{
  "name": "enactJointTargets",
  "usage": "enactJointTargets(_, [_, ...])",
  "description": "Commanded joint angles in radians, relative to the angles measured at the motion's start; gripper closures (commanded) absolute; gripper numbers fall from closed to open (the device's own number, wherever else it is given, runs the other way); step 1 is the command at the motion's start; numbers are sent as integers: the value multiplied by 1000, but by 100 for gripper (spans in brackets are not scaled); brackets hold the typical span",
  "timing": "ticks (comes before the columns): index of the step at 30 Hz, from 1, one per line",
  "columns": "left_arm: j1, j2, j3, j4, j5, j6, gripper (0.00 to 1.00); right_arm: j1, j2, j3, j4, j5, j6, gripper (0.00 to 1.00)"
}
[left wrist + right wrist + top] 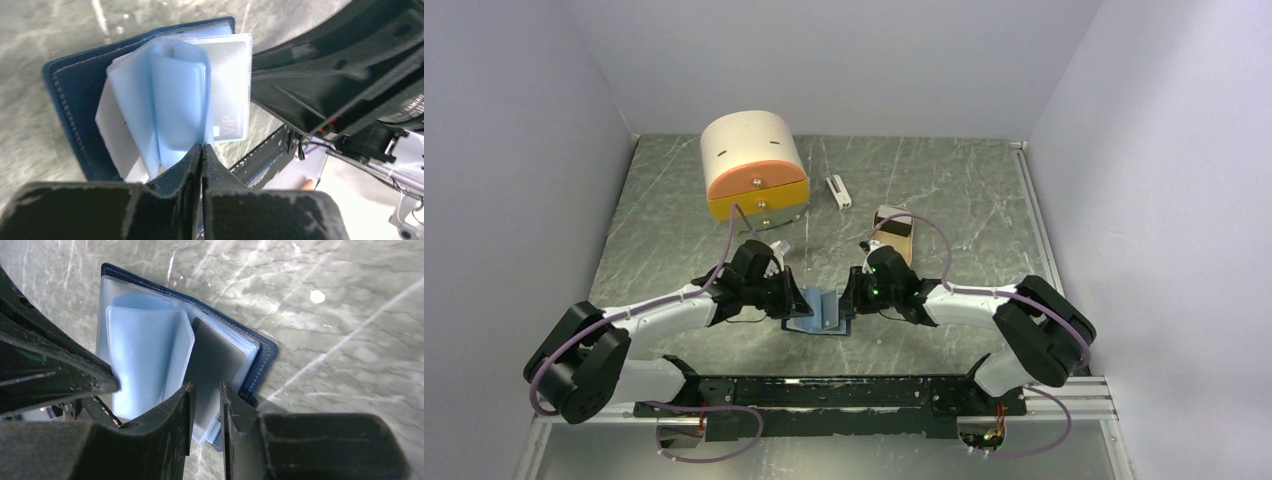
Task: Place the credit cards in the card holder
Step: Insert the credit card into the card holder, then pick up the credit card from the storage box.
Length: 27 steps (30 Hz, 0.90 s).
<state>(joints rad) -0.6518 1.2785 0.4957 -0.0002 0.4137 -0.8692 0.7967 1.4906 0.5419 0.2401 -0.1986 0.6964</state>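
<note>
Wallet: the navy wallet (825, 326) lies open and flat on the table (964, 200), at the middle of its near edge, between my two arms.
Sleeves: pale blue plastic sleeves (170, 100) stand up in a loop from the wallet's spine.
Left gripper: my left gripper (202, 150) comes in from the wallet's left side, jaws shut on the lower edge of the sleeves, holding them up off the wallet.
Right gripper: my right gripper (206, 390) comes in from the right side. Its jaws stand a little apart. Nothing is plainly pinched between them, and I cannot tell whether the tips touch the card.
Card: a grey card (215, 360) leans against the sleeves on the wallet's right half, just beyond my right fingertips.
VIP card: a pale card marked VIP (232, 85) sits inside a clear sleeve on that same half.
Key relation: the grey card lies straight ahead of my right jaws, its long axis running alongside the spine. My right arm is the nearer one; my left only holds the sleeves.
Judgement: the card looks only partly seated, so a push along its long axis seems to be what is needed.
</note>
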Motion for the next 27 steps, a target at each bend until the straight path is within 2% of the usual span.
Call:
enactJointTargets(1, [-6,-76,19,-148,-133,-18,91,-25,-75,28,-144,68,-54,70])
enactJointTargets(9, [-6,-109,61,-306,-239,-25,85,-70,-197,182,-348,124,-249,60])
enactJointTargets(15, [-6,-135,75,-360,-297,-39,81,-130,-124,367,-474,237,-455,56])
enactJointTargets(21, [-6,-168,75,-367,-308,-36,73,-170,-13,513,-513,331,-751,55])
enactJointTargets(27, [-6,-220,71,-314,-254,-30,70,-197,60,536,-510,404,-1077,52])
